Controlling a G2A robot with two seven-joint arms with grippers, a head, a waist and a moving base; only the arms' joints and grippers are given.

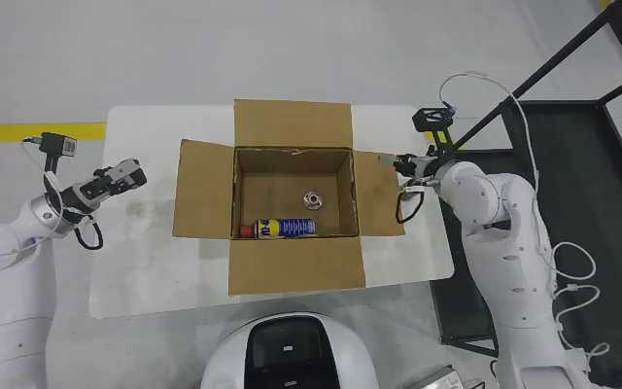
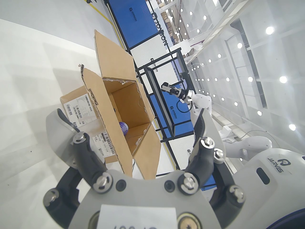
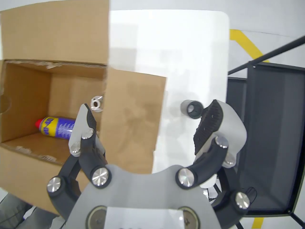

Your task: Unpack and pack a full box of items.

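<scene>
An open cardboard box (image 1: 294, 124) stands mid-table with its four flaps spread. Inside lie a blue and yellow spray can (image 1: 282, 228) with a red cap, against the near wall, and a small metal part (image 1: 312, 200). The right wrist view shows the box (image 3: 133, 110), the can (image 3: 57, 126) and the metal part (image 3: 96, 102). My right gripper (image 1: 400, 165) (image 3: 149, 103) hangs open over the box's right flap edge, near a small grey cylinder (image 3: 191, 108) on the table. My left gripper (image 1: 129, 176) (image 2: 130, 111) is open left of the box (image 2: 119, 110), holding nothing.
A faint smudge shows on the white table (image 1: 146, 282) just in front of the left gripper. A dark metal rack (image 1: 573, 175) stands off the table's right edge. Bare table surrounds the box on the left and front.
</scene>
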